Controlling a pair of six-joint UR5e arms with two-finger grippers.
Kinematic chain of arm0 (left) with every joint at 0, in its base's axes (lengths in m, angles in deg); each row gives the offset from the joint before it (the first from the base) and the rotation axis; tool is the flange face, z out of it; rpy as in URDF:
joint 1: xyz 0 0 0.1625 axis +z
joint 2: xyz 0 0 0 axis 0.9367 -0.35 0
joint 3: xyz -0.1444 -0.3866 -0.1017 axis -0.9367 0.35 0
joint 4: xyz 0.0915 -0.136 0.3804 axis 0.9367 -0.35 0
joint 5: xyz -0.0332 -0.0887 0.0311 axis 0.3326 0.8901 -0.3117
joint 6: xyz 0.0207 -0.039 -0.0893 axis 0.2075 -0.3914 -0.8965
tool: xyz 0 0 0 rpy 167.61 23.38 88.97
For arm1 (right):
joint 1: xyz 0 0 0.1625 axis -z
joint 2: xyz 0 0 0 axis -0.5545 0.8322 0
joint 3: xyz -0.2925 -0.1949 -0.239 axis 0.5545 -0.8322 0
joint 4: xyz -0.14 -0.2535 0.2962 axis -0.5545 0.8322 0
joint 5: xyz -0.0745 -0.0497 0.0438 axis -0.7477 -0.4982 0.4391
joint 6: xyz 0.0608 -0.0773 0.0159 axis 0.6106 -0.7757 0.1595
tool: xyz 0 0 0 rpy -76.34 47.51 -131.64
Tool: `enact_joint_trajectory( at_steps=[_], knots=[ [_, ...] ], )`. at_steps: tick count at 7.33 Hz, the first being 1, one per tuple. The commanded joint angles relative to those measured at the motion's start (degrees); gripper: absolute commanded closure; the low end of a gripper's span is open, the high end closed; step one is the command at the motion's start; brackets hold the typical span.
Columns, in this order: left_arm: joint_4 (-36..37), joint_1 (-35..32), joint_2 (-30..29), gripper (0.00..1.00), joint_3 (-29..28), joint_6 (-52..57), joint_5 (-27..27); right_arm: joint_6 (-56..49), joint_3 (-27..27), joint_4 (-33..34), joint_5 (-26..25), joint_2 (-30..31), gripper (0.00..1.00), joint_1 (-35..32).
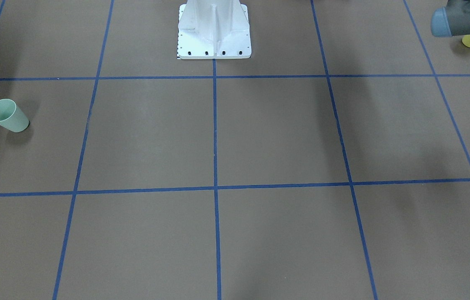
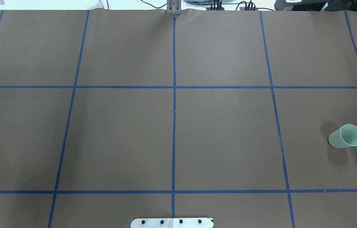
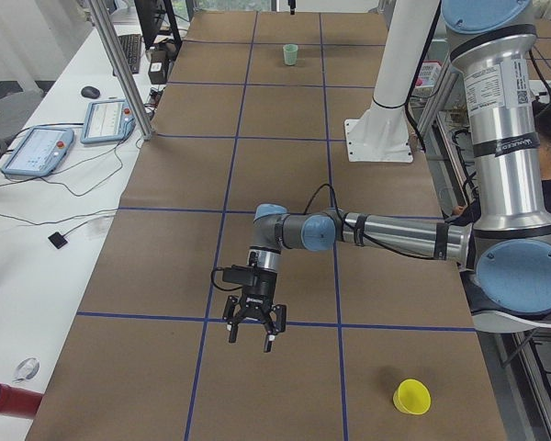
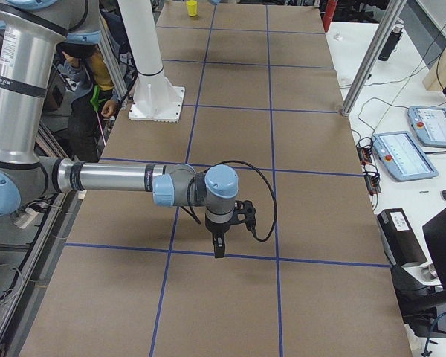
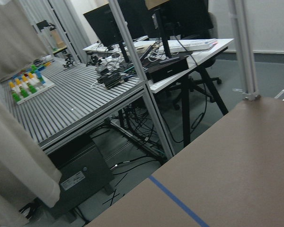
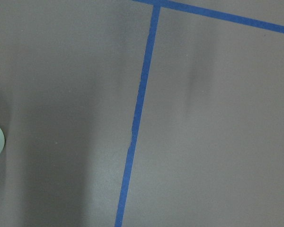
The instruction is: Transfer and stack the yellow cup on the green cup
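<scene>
Nearest, at the robot's left end of the brown surface (image 3: 285, 175), sits the yellow cup (image 3: 411, 397), mouth showing; from across the table it's half hidden behind a grey arm joint (image 1: 460, 18). Next, the left end effector (image 3: 252, 323) hangs over a blue tape line (image 3: 147, 317). How far it's open, can't tell; same for the right end effector (image 4: 218, 249). Far end: the green cup (image 3: 291, 54), just a cropped sliver in the right wrist view. The left arm's label (image 3: 500, 101) is too small to read.

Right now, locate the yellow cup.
In the exterior left view, the yellow cup sits on the table near the bottom edge, at the robot's left end, nearer the robot than the left tool.
</scene>
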Motion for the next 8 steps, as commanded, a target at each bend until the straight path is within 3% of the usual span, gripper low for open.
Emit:
enact_joint_trajectory(
  at_steps=[1, 2, 4, 8],
  knots=[
    [14.1, 2.4, -0.1, 0.0, -0.4, -10.8, 2.5, 0.0, 0.0, 0.0, 0.0, -0.1, 0.0, 0.1],
    [20.1, 3.1, -0.2, 0.0, -1.2, -14.4, 4.6, 0.0, 0.0, 0.0, 0.0, -0.1, 0.0, 0.1],
    [22.8, 4.7, -0.7, 0.0, -8.0, -25.2, 8.7, 0.0, 0.0, -0.1, 0.0, -0.3, 0.0, 0.4],
    [31.2, 11.5, -2.8, 0.0, -15.3, -41.8, 25.4, 0.0, 0.1, -0.1, 0.0, -0.5, 0.0, 0.4]
  ],
)
